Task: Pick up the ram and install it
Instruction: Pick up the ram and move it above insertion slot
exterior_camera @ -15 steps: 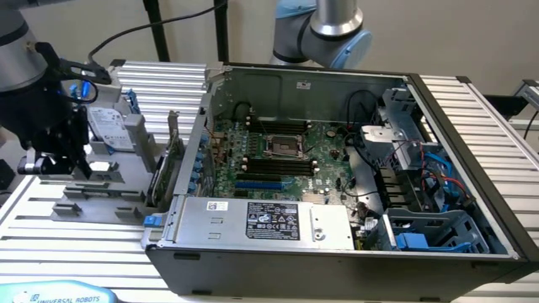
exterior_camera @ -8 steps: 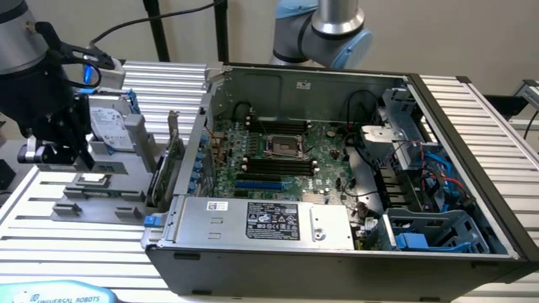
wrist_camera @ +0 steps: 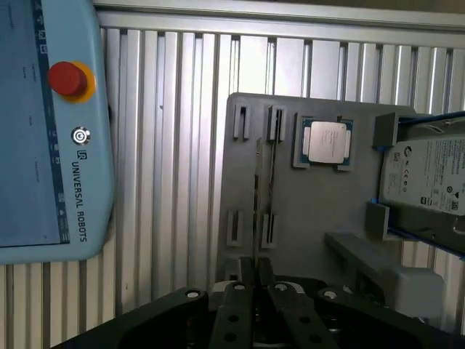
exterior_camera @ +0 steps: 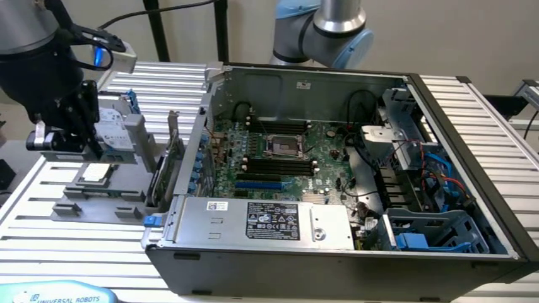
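Ram stick (wrist_camera: 257,196), long and thin, reads in my wrist view as a dark sliver seen edge-on. It runs out from between my fingertips over the flat grey plastic holding tray (wrist_camera: 305,211), and it lines up with neither row of the tray's slotted brackets. So I judge my black pincer (wrist_camera: 256,270) is clenched on the ram, raised above the tray, though so thin an edge leaves some doubt.

I am pinching a narrow board by its faces, so it could tilt or slide in my grip. A tilted stick would then meet a slot crooked and jam, or bend. Between me and the open grey steel computer case (exterior_camera: 459,126) stand the upright green expansion card with a metal bracket (exterior_camera: 173,158) and the case wall. A low carry could clip either.

My wrist view gives the grip itself. It also shows the square silver-capped processor (wrist_camera: 325,142) and the silver hard drive with blue rails (wrist_camera: 425,174) parked on the tray, and the pale-blue pendant with a red button (wrist_camera: 43,145) on the slatted aluminium desk (wrist_camera: 167,145). The exterior view gives the green motherboard (exterior_camera: 324,142) and its long black memory slots (exterior_camera: 278,165), well apart from my pincer.
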